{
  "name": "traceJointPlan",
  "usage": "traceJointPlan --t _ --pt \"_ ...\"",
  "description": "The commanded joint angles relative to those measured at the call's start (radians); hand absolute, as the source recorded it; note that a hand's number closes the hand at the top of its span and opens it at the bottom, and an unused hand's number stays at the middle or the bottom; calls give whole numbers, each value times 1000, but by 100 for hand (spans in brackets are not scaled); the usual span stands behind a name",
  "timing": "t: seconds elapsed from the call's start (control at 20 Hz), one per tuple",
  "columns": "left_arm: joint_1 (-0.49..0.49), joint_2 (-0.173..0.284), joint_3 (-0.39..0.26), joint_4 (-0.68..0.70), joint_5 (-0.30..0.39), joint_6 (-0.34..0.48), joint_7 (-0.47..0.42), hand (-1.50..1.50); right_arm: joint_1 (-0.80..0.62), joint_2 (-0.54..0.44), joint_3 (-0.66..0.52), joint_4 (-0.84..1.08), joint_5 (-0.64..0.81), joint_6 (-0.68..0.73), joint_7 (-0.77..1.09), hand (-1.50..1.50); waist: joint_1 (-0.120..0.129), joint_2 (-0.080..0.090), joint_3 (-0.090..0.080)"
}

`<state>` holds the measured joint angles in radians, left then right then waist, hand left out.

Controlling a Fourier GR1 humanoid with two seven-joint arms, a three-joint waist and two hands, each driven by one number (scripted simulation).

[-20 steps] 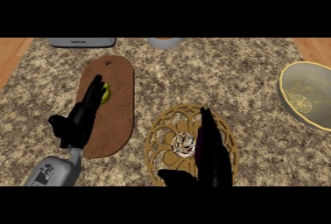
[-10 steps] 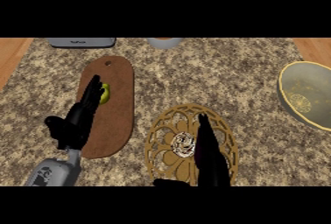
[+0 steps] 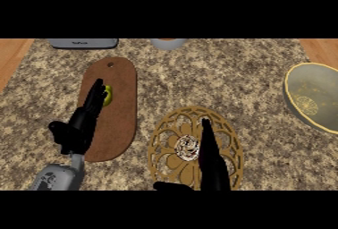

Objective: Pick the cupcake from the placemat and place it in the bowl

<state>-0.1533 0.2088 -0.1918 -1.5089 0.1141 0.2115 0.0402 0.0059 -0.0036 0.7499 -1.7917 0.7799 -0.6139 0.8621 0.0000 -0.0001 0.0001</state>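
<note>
Left robot hand (image 3: 84, 123) sits over a brown oval board (image 3: 119, 112) near the surface's (image 3: 198, 76) left edge, fingers straight and stretched toward the far edge, holding nothing. A small yellow-green item (image 3: 107, 95) lies on the board, touching the right side of its fingertips; can't tell what it is. At the far edge, a grey appliance (image 3: 83, 43) at left, a grey cup (image 3: 169, 43) near the middle, both cut off. Round tan openwork placemat (image 3: 165, 134) lies by the near edge, right of the board. Cupcake (image 3: 187, 147) sits at the placemat's centre, pale with dark markings. Right robot hand (image 3: 211, 161) lies over the placemat, fingers straight pointing to the far edge, thumb out left, holding nothing; cupcake is just left of the fingers, touching or nearly so, not enclosed. Bowl (image 3: 293, 89), yellow-rimmed, at the right edge, well apart from the cupcake.
</note>
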Motion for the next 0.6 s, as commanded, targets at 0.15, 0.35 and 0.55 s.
traceJointPlan --t 0.15,0.35,0.55 --pt "22 -56 -19 -40 -77 21 15 0 -79 3 -45 141 -153 -106 -98 -150 3 0 0" --pt "93 -24 -28 -197 -75 1 123 0 8 3 -4 180 -162 -174 -155 -150 7 -1 1" --pt "-15 -37 71 -26 -53 -62 52 0 -7 3 -30 230 -240 -174 -262 -150 0 0 0"
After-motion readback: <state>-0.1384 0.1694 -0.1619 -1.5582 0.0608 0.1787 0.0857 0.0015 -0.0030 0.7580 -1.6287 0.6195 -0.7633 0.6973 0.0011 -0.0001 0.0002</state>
